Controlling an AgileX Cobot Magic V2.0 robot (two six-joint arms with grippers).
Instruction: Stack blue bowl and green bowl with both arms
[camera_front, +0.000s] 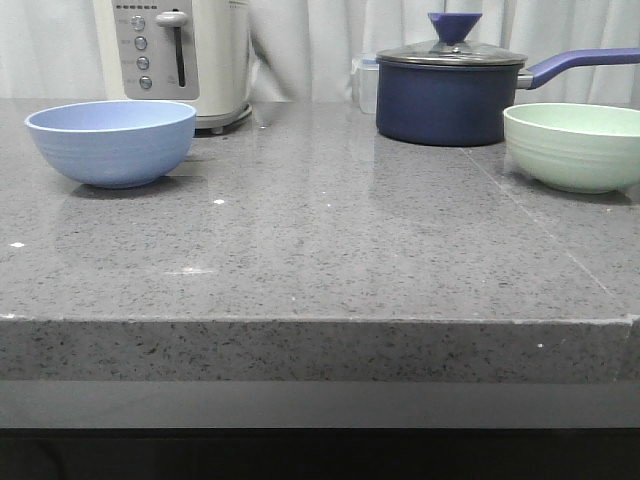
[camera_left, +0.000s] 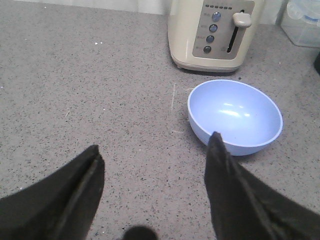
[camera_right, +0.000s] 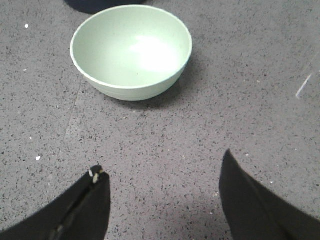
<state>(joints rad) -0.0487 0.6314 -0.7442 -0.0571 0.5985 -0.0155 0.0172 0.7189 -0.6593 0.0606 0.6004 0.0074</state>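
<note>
Bowls sit far apart on a grey speckled countertop (camera_front: 320, 250), neither one held. The blue bowl (camera_front: 110, 143) stands upright at the far left, just in front of a cream toaster (camera_front: 180, 55). The green bowl (camera_front: 575, 146) stands upright at the far right, close beside a dark navy lidded saucepan (camera_front: 450, 95).

Neither arm shows in the front view. From the left wrist, the left gripper (camera_left: 152, 155) has its jaws spread wide and empty; the blue bowl (camera_left: 235, 116) lies ahead of them and off toward one finger, whose tip overlaps its rim in the view. From the right wrist, the right gripper (camera_right: 162, 172) is likewise released and empty, with the green bowl (camera_right: 131, 50) ahead of the jaws, apart from both fingers.

Judged from this, the step in hand is the first reach. Each arm would do well to centre one rim wall between its fingers, one finger inside and one outside, before closing, since a smooth round wall may slip under an off-centre pinch.

Open counter between the bowls gives generous room for stacking. The toaster and saucepan crowd the far sides, and the counter's front edge drops away below.
</note>
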